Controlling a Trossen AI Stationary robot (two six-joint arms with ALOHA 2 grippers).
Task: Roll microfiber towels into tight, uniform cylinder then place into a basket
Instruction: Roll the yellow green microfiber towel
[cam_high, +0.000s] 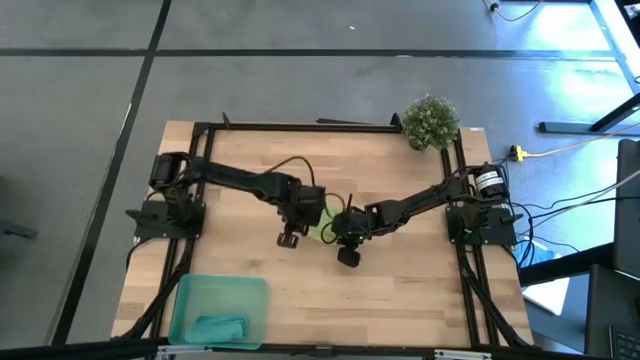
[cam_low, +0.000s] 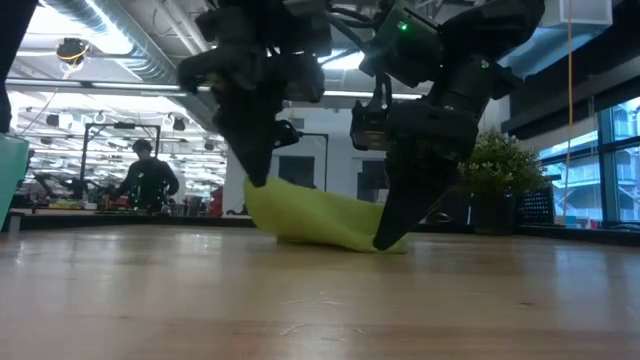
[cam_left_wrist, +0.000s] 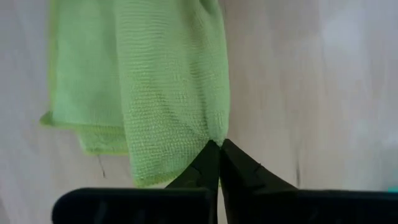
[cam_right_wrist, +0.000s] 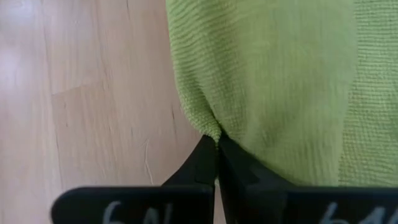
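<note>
The lime towel (cam_low: 320, 218) lies near the table's middle, between my two grippers; in the high view only a small part of the lime towel (cam_high: 322, 230) shows. My left gripper (cam_left_wrist: 217, 146) is shut on one corner of it, my right gripper (cam_right_wrist: 216, 142) on another. The teal towel (cam_high: 218, 328) lies bunched in the teal basket (cam_high: 190, 295) at the near left corner. My left gripper pinches a corner of the lime towel's edge (cam_left_wrist: 214, 132) between its two fingertips, pointing down from above. That end (cam_low: 262, 192) is lifted a little; the cloth slopes down from it to the table. My right gripper pinches a corner of the lime towel (cam_right_wrist: 208, 129) between its two fingertips, pointing down from above. That end (cam_low: 385, 240) is at the table top, and the cloth between the two holds lies slack.
A bushy potted plant (cam_high: 431, 121) stands at the far right corner. Bare wood lies around the towel and toward the near edge (cam_high: 400, 310). A person (cam_low: 148, 180) shows in the room behind.
</note>
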